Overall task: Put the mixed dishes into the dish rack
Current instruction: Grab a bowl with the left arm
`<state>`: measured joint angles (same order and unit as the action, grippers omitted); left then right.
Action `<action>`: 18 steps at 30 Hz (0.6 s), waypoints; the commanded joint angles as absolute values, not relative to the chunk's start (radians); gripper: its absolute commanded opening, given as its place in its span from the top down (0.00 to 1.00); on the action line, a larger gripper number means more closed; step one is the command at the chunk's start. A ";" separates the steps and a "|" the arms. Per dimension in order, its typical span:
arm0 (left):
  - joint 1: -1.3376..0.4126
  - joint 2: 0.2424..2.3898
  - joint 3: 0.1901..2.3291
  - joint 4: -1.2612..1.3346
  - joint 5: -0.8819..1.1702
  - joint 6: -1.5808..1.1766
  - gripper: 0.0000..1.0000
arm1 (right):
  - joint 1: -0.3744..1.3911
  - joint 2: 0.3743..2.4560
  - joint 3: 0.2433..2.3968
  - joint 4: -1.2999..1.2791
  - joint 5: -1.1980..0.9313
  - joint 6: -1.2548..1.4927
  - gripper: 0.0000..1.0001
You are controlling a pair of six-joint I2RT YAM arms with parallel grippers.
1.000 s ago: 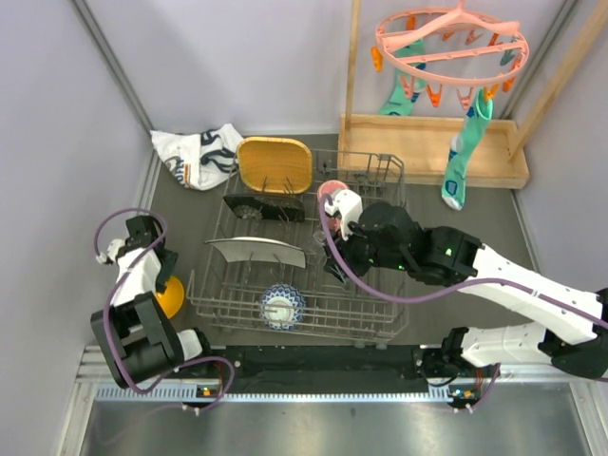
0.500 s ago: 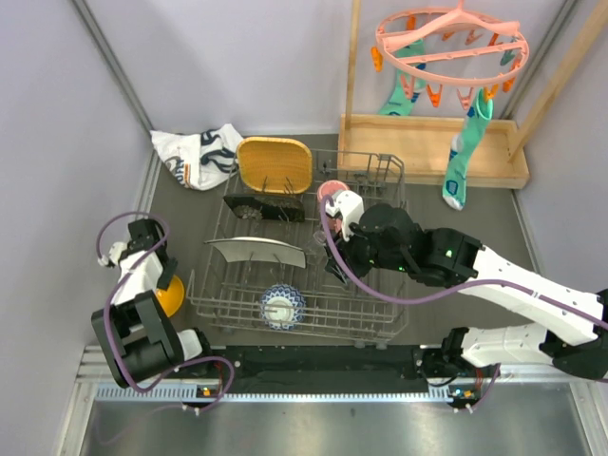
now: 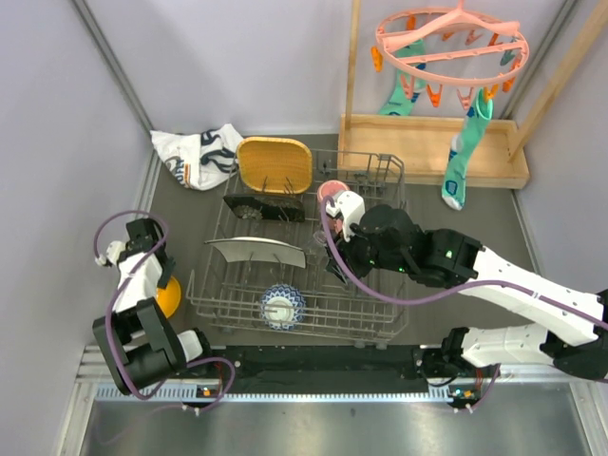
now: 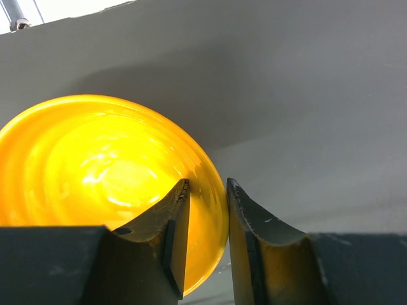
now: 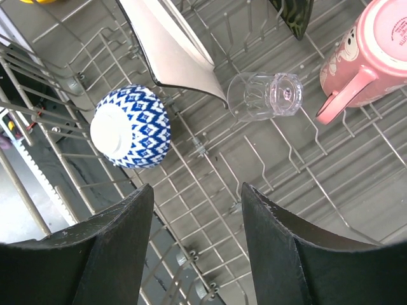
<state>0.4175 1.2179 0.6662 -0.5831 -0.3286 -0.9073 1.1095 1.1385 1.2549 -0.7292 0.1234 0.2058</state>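
Observation:
An orange bowl [image 3: 170, 296] sits on the grey table left of the dish rack [image 3: 384, 317]. My left gripper [image 3: 152, 275] is down at it. In the left wrist view the bowl [image 4: 95, 171] has its rim between the closing jaws of that gripper [image 4: 206, 184], one finger inside and one outside. The rack holds a yellow plate [image 3: 275, 163], a black floral plate [image 3: 261, 211], a pale plate [image 3: 256, 251], a blue-white bowl [image 3: 283, 306], a pink cup [image 3: 330, 195] and a clear glass [image 5: 267, 95]. My right gripper [image 5: 197, 194] hovers open over the rack's wires, holding nothing.
A white printed cloth [image 3: 198, 157] lies at the back left. A wooden tray [image 3: 427, 152] stands behind the rack, with a pink peg hanger [image 3: 451, 43] and teal socks [image 3: 461, 161] above it. The wall runs close to the left arm.
The left jaws have narrowed from wide apart around the orange bowl's rim. The right arm and the dishes in the rack have stayed put.

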 commanded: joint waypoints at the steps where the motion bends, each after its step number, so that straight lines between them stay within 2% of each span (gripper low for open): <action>1: 0.423 1.186 0.702 -0.589 -0.261 -0.934 1.00 | 1.097 1.101 1.247 -0.704 0.152 0.213 0.43; 18: 0.423 1.066 1.092 -0.709 -0.083 -0.959 1.00 | 1.097 1.108 1.345 -0.729 0.179 0.230 0.43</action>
